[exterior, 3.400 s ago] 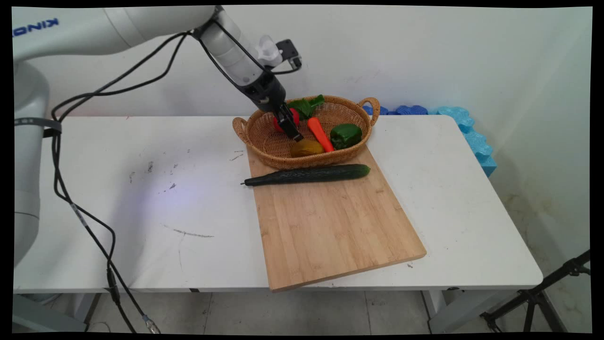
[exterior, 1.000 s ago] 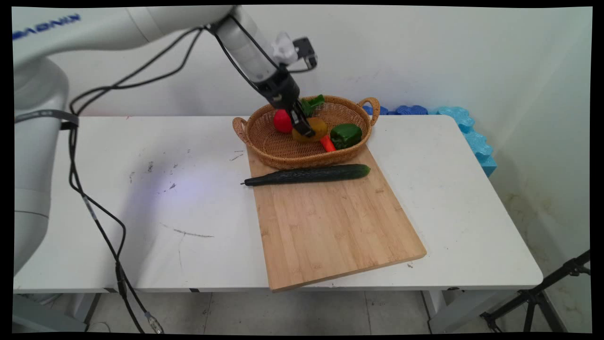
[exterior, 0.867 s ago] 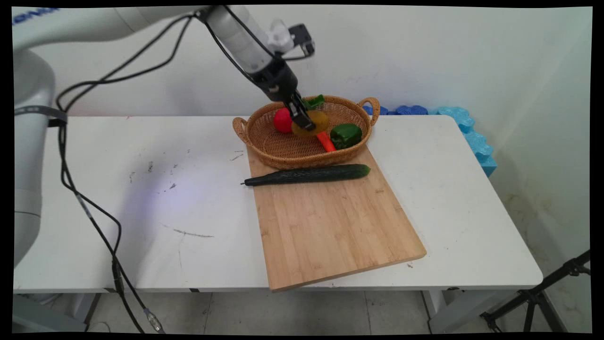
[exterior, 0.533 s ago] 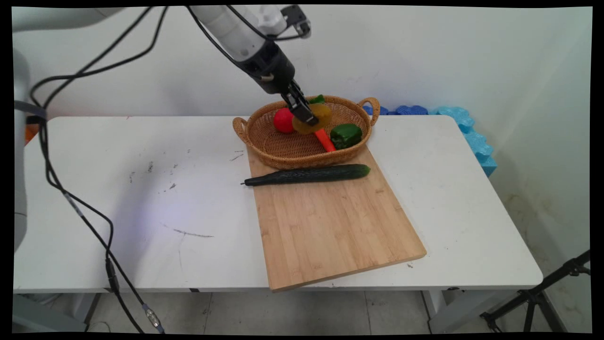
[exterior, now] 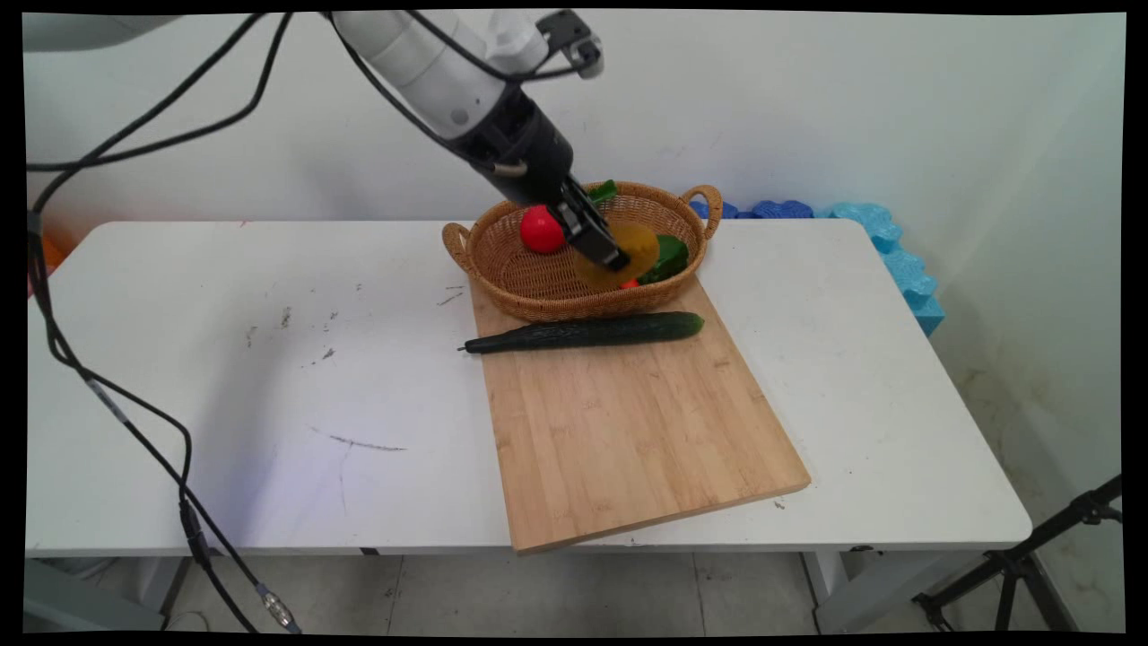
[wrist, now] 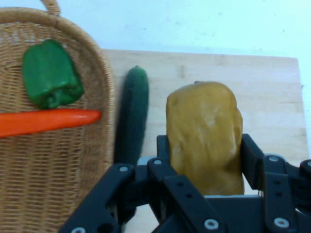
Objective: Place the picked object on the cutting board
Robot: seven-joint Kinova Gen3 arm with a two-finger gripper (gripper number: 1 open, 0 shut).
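Observation:
My gripper (exterior: 617, 259) (wrist: 204, 165) is shut on a yellow-brown potato (exterior: 632, 254) (wrist: 205, 131) and holds it in the air over the near right part of the wicker basket (exterior: 484, 260) (wrist: 73, 160). Inside the basket lie a red tomato (exterior: 541, 230), a green pepper (exterior: 668, 256) (wrist: 50, 74), an orange carrot (wrist: 46, 121) and a green leafy piece (exterior: 603, 190). A long dark cucumber (exterior: 587, 332) (wrist: 132, 116) lies on the wooden cutting board (exterior: 628, 422) (wrist: 272, 92) just in front of the basket.
The cutting board reaches the white table's (exterior: 224, 404) near edge. Blue foam pieces (exterior: 888, 247) line the wall at the table's back right. Black cables (exterior: 108, 395) hang down on the left. A black stand (exterior: 1031, 556) is on the floor at lower right.
The gripper closed on the potato in the basket, lifted it, and has now carried it right and toward the near rim, hiding most of the carrot.

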